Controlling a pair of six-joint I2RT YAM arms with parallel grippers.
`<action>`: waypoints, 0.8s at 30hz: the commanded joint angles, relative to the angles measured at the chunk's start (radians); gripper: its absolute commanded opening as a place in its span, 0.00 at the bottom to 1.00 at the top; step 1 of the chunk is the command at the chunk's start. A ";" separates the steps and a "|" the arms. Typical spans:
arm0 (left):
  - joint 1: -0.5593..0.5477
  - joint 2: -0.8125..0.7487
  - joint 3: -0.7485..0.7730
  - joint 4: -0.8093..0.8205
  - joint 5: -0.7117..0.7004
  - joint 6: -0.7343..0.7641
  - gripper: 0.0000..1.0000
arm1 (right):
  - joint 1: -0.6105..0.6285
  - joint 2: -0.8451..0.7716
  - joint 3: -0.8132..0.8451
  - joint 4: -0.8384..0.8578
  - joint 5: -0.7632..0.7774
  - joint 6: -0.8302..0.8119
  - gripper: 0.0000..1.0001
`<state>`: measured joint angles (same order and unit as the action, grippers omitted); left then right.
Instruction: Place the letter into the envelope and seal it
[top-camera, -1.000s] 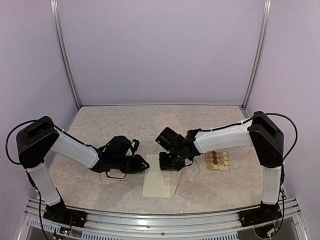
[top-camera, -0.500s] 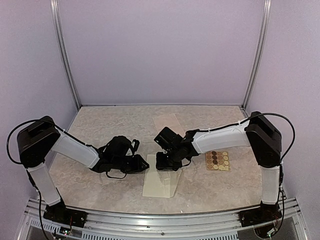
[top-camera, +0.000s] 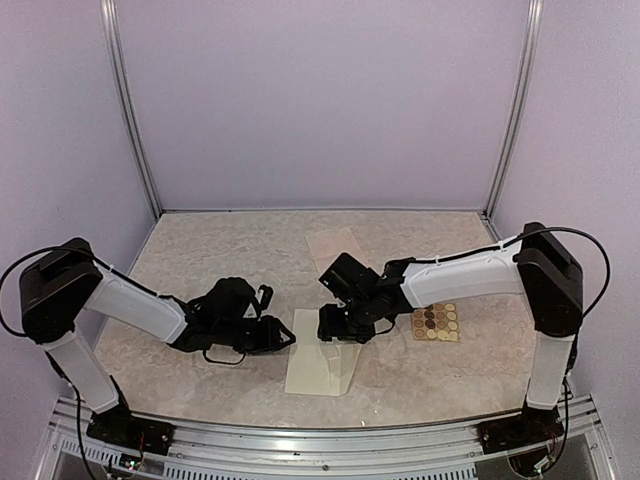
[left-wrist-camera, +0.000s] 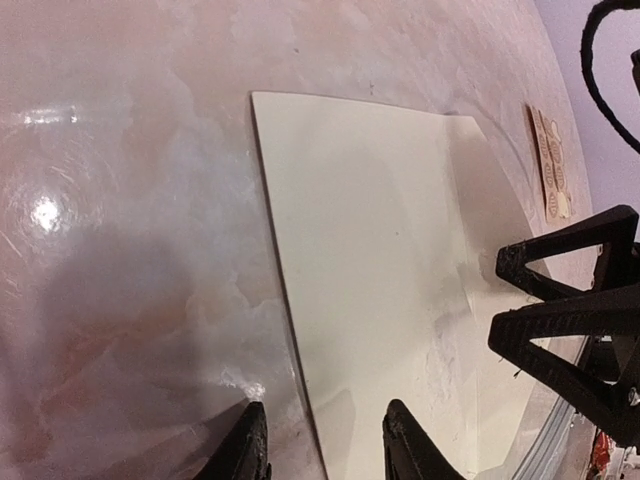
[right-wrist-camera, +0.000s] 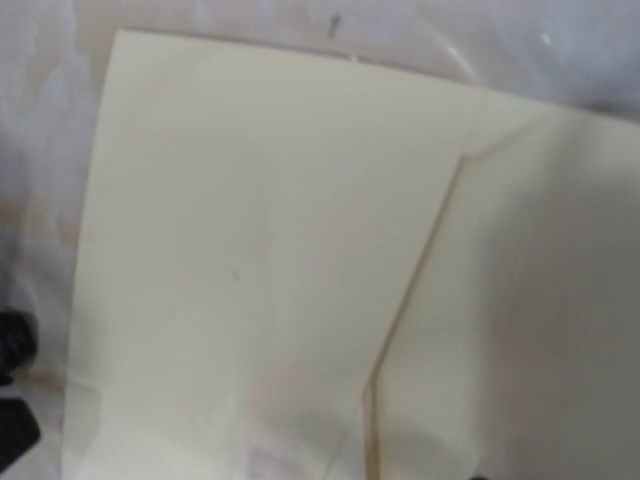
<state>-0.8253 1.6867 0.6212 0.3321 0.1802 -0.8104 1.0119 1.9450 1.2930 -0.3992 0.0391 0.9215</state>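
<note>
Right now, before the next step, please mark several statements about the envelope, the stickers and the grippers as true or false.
1. The envelope lies flat on the table. True.
2. The sticker sheet lies on the envelope. False: it lies apart, to the envelope's right.
3. The left gripper is shut. False: its fingers stand apart over the envelope's edge.
4. A pinkish sheet lies farther back than the envelope. True.

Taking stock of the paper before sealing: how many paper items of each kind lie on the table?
Envelope: 1
Pinkish sheet: 1
Sticker sheet: 1
Total: 3
</note>
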 joint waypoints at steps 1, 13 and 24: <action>-0.021 -0.029 -0.023 -0.015 0.019 -0.013 0.37 | 0.026 -0.041 -0.028 0.002 -0.002 0.028 0.57; -0.061 -0.016 -0.068 0.051 0.033 -0.066 0.36 | 0.047 -0.012 -0.039 -0.008 -0.012 0.061 0.48; -0.087 0.006 -0.078 0.074 0.025 -0.089 0.35 | 0.051 0.013 -0.045 -0.004 -0.026 0.070 0.51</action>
<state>-0.9009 1.6749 0.5606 0.4179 0.2028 -0.8902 1.0519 1.9335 1.2602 -0.4000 0.0223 0.9813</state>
